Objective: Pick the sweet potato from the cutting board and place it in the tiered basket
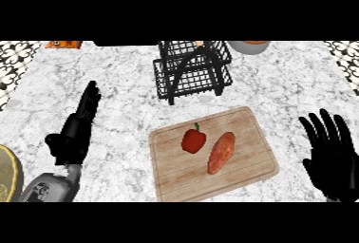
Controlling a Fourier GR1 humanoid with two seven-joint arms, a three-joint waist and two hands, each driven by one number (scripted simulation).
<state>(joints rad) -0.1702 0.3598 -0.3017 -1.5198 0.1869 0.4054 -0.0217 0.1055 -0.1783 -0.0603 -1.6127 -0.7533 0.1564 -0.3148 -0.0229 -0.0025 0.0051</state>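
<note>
Centrally, sweet potato [222, 153] beside red pepper [193, 140] on cutting board [247, 124]; left hand [76, 133], right hand [334, 156] both open-fingered.

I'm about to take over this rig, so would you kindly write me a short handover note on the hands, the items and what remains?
Left hand: open, holding nothing, over the counter left of the cutting board.
Right hand: open, holding nothing, right of the board.
Sweet potato: lying on the board, beside a red bell pepper, untouched.
Tiered basket: black wire, behind the board toward the far edge.
Done: nothing yet.
Left: grasp the sweet potato, likely with the right hand, lift it and place it in the basket.
</note>
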